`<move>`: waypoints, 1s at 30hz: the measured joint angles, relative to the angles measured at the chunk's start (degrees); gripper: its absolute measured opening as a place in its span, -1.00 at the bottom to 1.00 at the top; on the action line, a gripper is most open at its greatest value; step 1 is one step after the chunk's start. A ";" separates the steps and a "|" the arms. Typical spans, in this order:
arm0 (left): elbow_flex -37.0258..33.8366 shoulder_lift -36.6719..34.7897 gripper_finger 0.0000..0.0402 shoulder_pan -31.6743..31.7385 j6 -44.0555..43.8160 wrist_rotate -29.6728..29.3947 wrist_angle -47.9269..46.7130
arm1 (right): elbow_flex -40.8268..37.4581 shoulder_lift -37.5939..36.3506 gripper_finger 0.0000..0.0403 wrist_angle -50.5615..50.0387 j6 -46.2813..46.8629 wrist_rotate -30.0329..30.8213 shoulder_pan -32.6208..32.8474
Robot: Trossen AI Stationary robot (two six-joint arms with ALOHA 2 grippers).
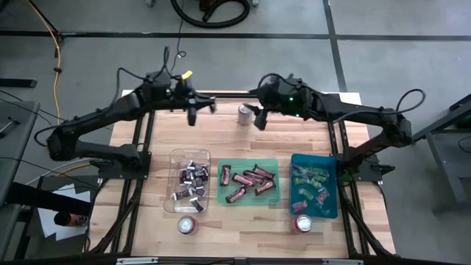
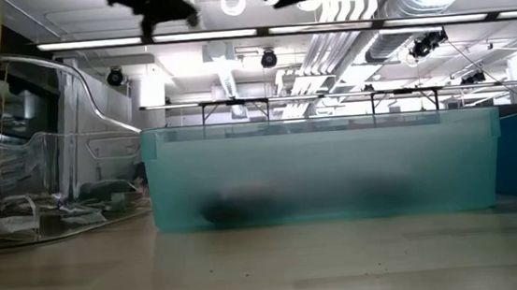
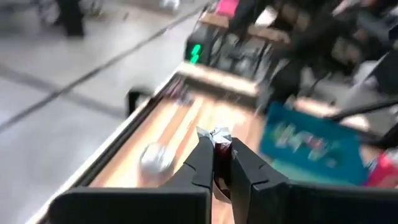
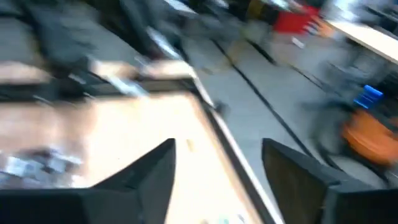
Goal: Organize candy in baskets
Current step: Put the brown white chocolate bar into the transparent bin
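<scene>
Wooden table (image 1: 243, 140), three baskets (image 1: 190, 191) of candy (image 1: 249, 182), left tool (image 3: 216, 163) clamping a sweet (image 3: 220, 140), right tool (image 4: 217, 163) apart.

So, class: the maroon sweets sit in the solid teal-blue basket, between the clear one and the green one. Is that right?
Not quite. The high view shows the maroon sweets in the translucent green basket, which stands between the clear basket and the teal-blue basket.

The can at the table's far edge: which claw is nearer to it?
Right. The right claw hangs open close beside the can. The left claw is farther off on the can's other side, shut on a candy.
</scene>
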 joint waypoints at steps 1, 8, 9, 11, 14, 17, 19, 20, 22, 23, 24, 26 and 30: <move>-0.02 -1.28 -0.99 0.94 0.48 -0.37 -3.64 | 0.00 -0.59 0.19 -2.19 0.19 2.67 -0.27; -0.51 -5.51 -0.99 -0.93 -4.63 -3.61 -29.46 | 0.00 -1.89 0.35 -15.04 10.17 3.74 -3.63; -1.52 -6.12 -1.00 -2.93 -6.52 -3.60 -30.06 | -0.01 -1.86 0.35 -15.78 11.07 3.07 -4.05; -4.41 -7.47 -1.00 -8.19 -11.54 -3.59 -30.45 | -0.45 -1.78 0.35 -16.07 12.15 1.74 -4.77; -8.71 -9.80 -1.00 -17.78 -21.21 -3.39 -28.97 | -0.90 -1.58 0.35 -16.72 14.89 1.32 -5.42; -12.25 -11.42 -1.00 -28.22 -32.08 -4.06 -28.62 | -0.90 -1.65 0.35 -16.69 15.61 1.31 -5.54; -13.64 -11.62 -1.00 -35.24 -37.87 -5.68 -26.74 | -0.90 -1.65 0.35 -16.73 14.18 1.31 -5.54; -14.25 -11.40 -1.00 -38.46 -39.46 -6.57 -25.42 | -0.90 -1.65 0.35 -16.69 13.31 1.31 -5.52; -14.98 -9.00 -1.00 -43.58 -40.03 -8.64 -23.92 | -0.90 -1.65 0.35 -16.69 11.86 1.31 -5.52; -14.93 -7.21 -1.00 -45.19 -39.82 -9.74 -23.86 | -0.90 -1.65 0.35 -16.64 11.12 1.29 -5.52; -14.96 -5.01 -1.00 -46.24 -39.46 -10.51 -23.86 | -0.90 -1.65 0.35 -16.37 10.72 1.30 -5.52; -15.05 -0.57 -1.00 -46.95 -39.11 -10.98 -23.82 | -0.90 -1.65 0.35 -15.74 10.58 1.31 -5.52; -15.01 7.91 -1.00 -46.98 -37.19 -10.97 -23.66 | -0.90 -1.65 0.35 -15.25 10.77 1.31 -5.88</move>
